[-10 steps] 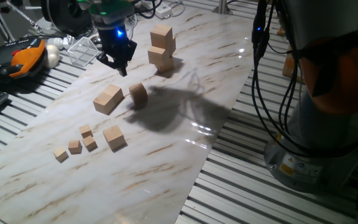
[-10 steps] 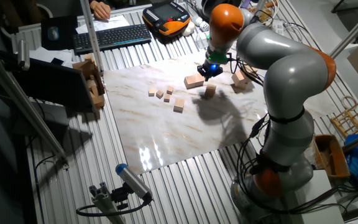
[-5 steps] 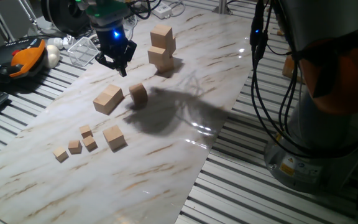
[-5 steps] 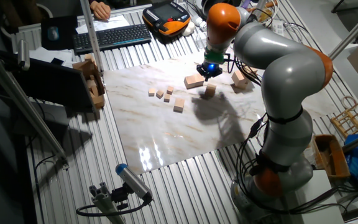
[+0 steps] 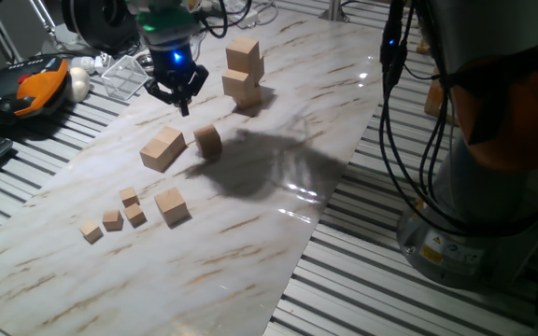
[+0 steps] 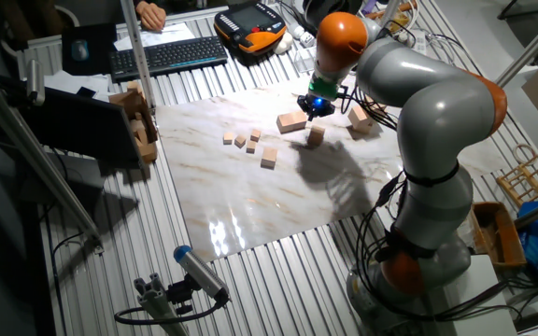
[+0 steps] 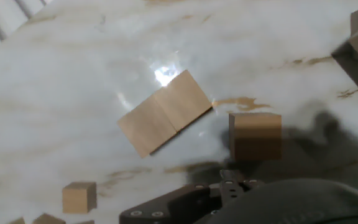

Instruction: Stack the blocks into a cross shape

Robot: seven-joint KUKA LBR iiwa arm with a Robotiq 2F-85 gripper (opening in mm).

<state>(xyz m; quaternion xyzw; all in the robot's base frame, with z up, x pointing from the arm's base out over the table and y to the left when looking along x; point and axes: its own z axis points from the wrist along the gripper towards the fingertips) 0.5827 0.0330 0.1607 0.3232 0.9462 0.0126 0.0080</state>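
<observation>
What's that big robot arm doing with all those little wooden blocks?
It is building a cross from the wooden blocks. Its gripper hovers empty above the marble board, near two loose blocks. A small stack stands behind them, and another block and four tiny cubes lie further off.

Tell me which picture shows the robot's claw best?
One fixed view shows the gripper best: close, dark, hovering above the blocks, holding nothing. The other fixed view shows it tiny under the orange joint. The hand view catches only a dark edge, so its opening is unclear.
</observation>
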